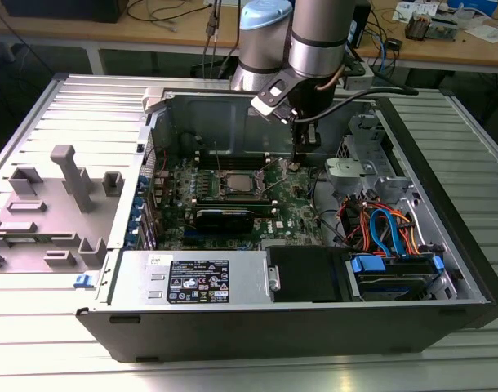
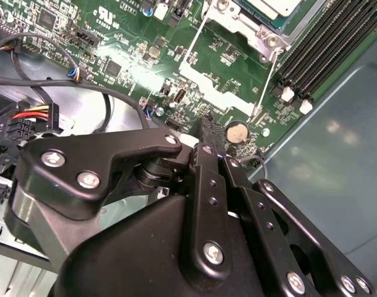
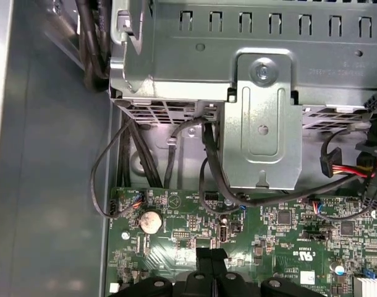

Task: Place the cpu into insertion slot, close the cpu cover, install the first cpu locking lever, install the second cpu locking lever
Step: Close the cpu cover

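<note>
Slatted metal bench (image 1: 469, 155) bearing open computer case (image 1: 257, 331). Gripper (image 1: 300, 161) low over green motherboard (image 1: 294, 208), fingers (image 3: 203, 263) pressed together. At 8 o'clock from fingers in exterior view, apart: cpu (image 1: 235, 184) seated in insertion slot (image 1: 222, 181).

In the exterior view, looks down at a slant from high up and well back onto the open grey metal computer case (image 1: 233, 327) lying on the ribbed silver metal surface (image 1: 61, 359), wide enough to take in the whole case and the grey robot arm (image 1: 318, 41) reaching into it. In the second wrist view, sits just behind the black metal pincer (image 2: 207, 124), close over the green circuit board (image 2: 133, 55), facing the long black memory slots (image 2: 324, 43). In the first wrist view, peers past the pincer (image 3: 211, 252) from its opposite side toward the folded silver metal drive cage (image 3: 262, 124). In both wrist views, shares the round silver coin battery (image 2: 238, 132) (image 3: 151, 221) and the board around it.
</note>
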`<action>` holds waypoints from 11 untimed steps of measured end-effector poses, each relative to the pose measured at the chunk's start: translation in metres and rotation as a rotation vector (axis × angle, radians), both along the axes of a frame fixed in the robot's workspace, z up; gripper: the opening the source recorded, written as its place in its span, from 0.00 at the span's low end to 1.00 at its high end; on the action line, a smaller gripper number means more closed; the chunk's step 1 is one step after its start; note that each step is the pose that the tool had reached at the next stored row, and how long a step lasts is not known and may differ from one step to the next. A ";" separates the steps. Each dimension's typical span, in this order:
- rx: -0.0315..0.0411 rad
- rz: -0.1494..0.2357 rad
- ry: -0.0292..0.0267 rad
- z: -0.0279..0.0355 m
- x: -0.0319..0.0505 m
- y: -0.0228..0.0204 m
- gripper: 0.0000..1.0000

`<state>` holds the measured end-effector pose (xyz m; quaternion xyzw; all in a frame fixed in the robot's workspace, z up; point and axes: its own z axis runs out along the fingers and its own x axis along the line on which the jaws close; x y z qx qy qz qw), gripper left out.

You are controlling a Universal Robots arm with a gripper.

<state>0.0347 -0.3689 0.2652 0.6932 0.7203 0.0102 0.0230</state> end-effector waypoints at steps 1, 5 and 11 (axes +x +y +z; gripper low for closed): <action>0.0000 0.000 0.0000 -0.0019 0.0000 0.0000 0.11; -0.0001 0.000 0.0000 -0.0099 0.0002 0.0000 0.11; -0.0009 0.000 0.0007 -0.0138 0.0011 0.0000 0.11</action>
